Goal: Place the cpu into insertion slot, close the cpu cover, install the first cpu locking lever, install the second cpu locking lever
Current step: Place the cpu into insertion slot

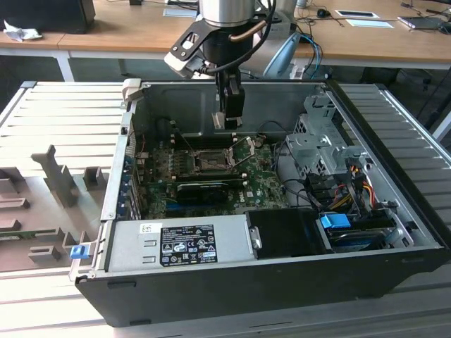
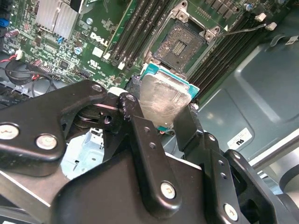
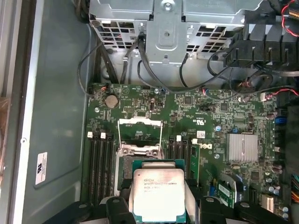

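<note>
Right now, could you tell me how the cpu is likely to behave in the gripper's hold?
The cpu looks like a stiff flat plate, so it probably won't flex. Its smooth metal top suggests it may be slippery. Clamped by the gripper at two edges only, it could perhaps pivot.

Open straight down onto insertion slot [image 2: 180, 43]; cpu cover [image 3: 140, 122] raised at one edge, memory slots [image 2: 140, 28] flanking.

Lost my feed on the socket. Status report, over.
End effector shut on cpu, hovering near insertion slot. Slot bare, cpu cover raised. Nothing in the way.
</note>
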Tool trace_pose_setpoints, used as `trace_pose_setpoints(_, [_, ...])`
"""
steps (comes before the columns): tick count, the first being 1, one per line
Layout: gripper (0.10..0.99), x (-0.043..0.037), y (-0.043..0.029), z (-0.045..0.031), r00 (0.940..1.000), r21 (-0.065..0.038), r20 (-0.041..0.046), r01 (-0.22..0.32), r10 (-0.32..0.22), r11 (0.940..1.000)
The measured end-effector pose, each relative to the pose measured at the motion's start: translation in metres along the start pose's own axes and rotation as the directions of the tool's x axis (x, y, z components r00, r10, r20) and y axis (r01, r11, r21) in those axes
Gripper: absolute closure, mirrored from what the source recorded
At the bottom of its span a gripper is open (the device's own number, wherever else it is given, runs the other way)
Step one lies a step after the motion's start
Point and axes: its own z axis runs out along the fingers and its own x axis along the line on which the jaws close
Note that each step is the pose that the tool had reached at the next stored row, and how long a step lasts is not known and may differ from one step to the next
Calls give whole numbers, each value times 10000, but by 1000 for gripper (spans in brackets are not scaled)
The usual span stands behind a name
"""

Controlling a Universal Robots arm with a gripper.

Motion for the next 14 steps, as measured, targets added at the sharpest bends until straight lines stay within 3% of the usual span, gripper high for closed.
trace_pose_setpoints(14, [557, -1, -7, 60, 9995, -7, 27, -311, 311, 9995])
